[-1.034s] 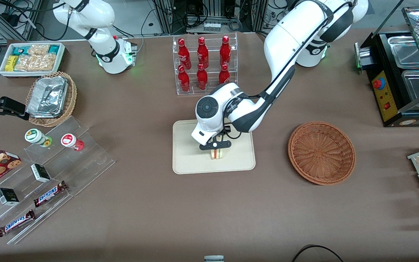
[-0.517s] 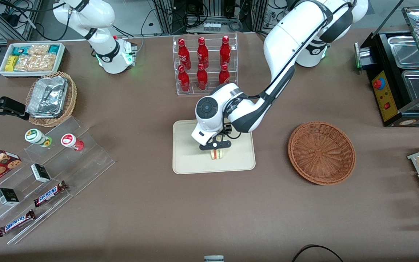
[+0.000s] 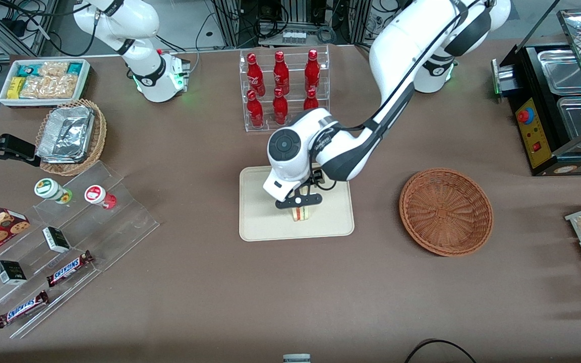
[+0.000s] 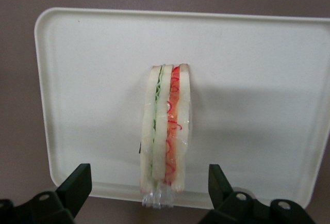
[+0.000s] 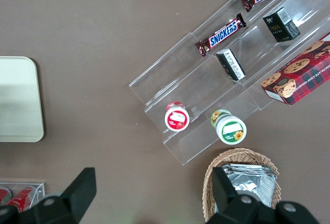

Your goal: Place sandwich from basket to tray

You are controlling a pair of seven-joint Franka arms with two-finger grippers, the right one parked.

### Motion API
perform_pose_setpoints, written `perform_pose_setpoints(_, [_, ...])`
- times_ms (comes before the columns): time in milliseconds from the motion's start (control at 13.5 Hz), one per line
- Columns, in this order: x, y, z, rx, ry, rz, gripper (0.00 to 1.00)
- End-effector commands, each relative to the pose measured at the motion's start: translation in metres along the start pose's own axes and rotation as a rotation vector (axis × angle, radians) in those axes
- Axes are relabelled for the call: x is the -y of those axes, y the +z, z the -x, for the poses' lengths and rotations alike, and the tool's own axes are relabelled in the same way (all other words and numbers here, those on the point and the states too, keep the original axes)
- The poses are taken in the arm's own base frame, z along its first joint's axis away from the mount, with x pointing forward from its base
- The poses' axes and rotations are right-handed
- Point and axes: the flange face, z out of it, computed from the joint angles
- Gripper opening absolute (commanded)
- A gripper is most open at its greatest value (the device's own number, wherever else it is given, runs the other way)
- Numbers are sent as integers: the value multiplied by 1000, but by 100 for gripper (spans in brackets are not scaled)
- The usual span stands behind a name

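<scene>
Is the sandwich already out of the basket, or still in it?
Out. The sandwich stands on its edge on the tray; the basket holds nothing. The gripper is open above the sandwich, its fingers clear of it.

**Matt tray, woven basket, filmed sandwich**

The tray [image 4: 77, 79] looks smooth, matt cream plastic. The sandwich [image 4: 166, 131] on it is soft pale bread in glossy clear film. The gripper [image 3: 298, 201], just above the sandwich, has matt black fingers [image 4: 77, 182]. The basket [image 3: 446, 212] is rough reddish wicker on a matt brown table [image 3: 290, 287]
</scene>
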Motion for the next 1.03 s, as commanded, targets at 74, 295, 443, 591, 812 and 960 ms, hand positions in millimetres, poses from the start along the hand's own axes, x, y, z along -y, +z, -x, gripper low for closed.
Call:
perform_pose_setpoints(74, [24,-61,-3,4,67,32,100])
perform_pose_setpoints(295, [71,-96,-29,80,183,85,100])
perform_pose_setpoints(443, [110,-122,-46,89,247,76,100])
perform_pose_setpoints(591, [149,-143,-58,107,280,56,100])
perform_pose_setpoints(812, [200,-168,-75,97,289,28,100])
perform_pose_setpoints(960, [250,-175,-94,100,187,-26,100])
